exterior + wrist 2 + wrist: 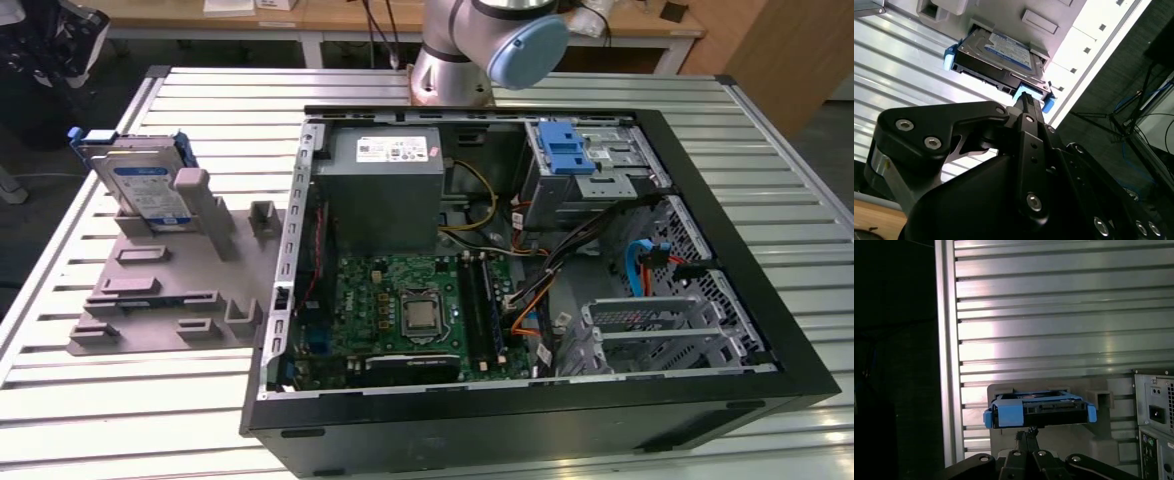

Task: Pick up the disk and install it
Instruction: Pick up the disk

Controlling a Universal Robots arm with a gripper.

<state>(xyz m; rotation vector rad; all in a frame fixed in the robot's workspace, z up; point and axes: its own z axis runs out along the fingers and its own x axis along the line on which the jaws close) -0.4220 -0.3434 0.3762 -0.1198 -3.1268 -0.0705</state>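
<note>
Over on the exterior view's left, the disk (144,185) was standing on edge in a slot of the grey fixture plate (160,290), label side facing the camera and the blue carrier wrapped around it. So it was not in the machine, just parked on the slatted metal table (134,420), well apart from the open computer case (747,400). Inside the case you could see the grey power supply box (380,190), the green motherboard (400,310) and a blue latch (567,150) up by the drive bay. The arm (467,50) rose from the far edge of the table.

In both wrist views the gripper (1027,431) (1025,97) pointed toward the disk (1039,410) (999,52). Its jaws looked pressed together with nothing between them, and it wasn't holding the disk. I couldn't tell how far off the tip was.
</note>
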